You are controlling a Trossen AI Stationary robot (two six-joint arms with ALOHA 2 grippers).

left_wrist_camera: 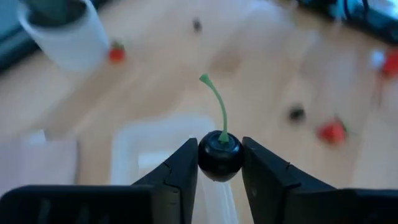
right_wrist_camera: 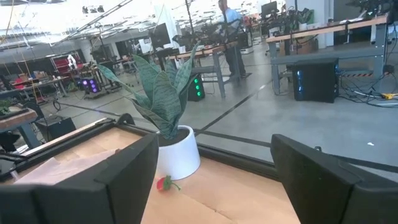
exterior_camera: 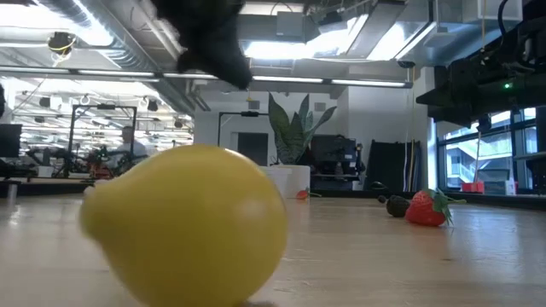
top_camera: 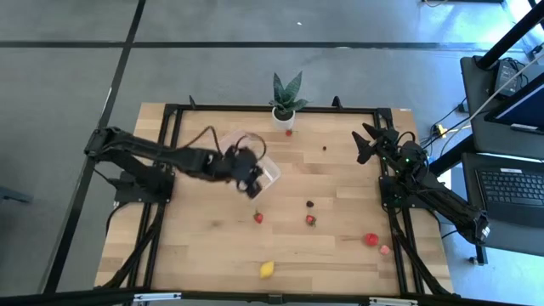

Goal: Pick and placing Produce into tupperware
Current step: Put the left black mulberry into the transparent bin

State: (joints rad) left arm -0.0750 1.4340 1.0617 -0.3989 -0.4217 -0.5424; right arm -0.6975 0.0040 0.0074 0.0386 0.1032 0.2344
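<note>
My left gripper (top_camera: 253, 180) is shut on a dark cherry (left_wrist_camera: 220, 155) with a green stem, above the clear tupperware (top_camera: 265, 168) near the table's middle; the tupperware also shows below the fingers in the left wrist view (left_wrist_camera: 143, 144). On the table lie a yellow lemon (top_camera: 267, 269), strawberries (top_camera: 257, 218) (top_camera: 311, 220), a dark berry (top_camera: 310, 204), a red round fruit (top_camera: 371, 240) and a small red piece (top_camera: 289, 132) by the plant pot. My right gripper (top_camera: 367, 144) is open and empty at the table's right side. My left gripper pinches the cherry's round body (left_wrist_camera: 205, 160) between its two fingertips, one on either side. The green stem (left_wrist_camera: 217, 106) sticks out free beyond the fingers. The cherry is lifted clear, above the tupperware.
A potted green plant (top_camera: 286, 100) stands at the table's far edge. A flat tan piece (left_wrist_camera: 37, 163) lies beside the tupperware. A small dark berry (top_camera: 324, 148) lies toward the far right. A pale piece (top_camera: 384, 250) lies near the right edge.
</note>
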